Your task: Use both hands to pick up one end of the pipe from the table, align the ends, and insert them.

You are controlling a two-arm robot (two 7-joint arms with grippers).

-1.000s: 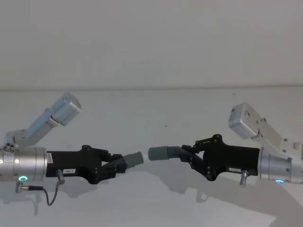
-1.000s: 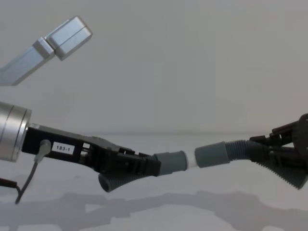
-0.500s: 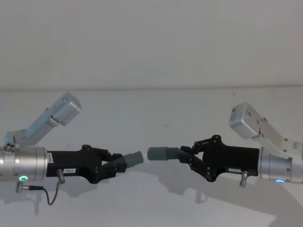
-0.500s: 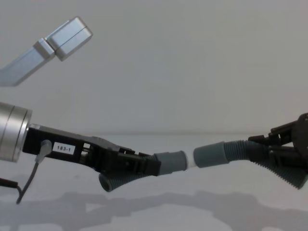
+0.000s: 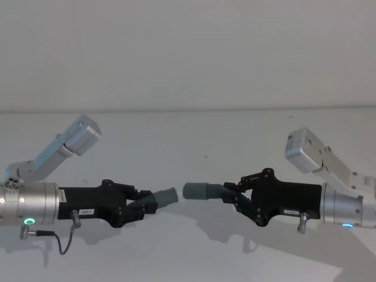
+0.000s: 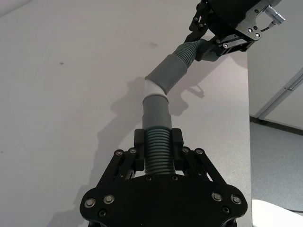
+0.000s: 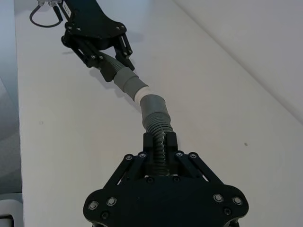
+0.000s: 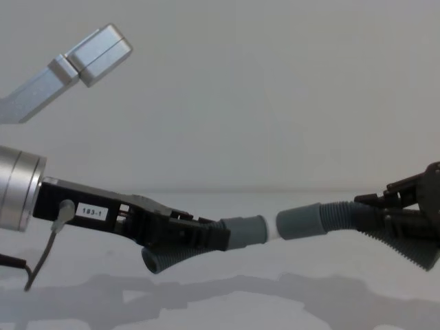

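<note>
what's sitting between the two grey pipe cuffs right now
A short white tip bridges the gap between the left cuff and the right cuff, clearest in the chest and wrist views; whether it touches the right cuff is unclear.

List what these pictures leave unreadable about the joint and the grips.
- Head view: whether the cuffs touch; the gap is too small to judge.
- Chest view: right gripper body, cut off by the edge.
- Left wrist view: left gripper pads, hidden behind the ribbed hose.
- Head view: the right gripper's label, too small to read surely.
</note>
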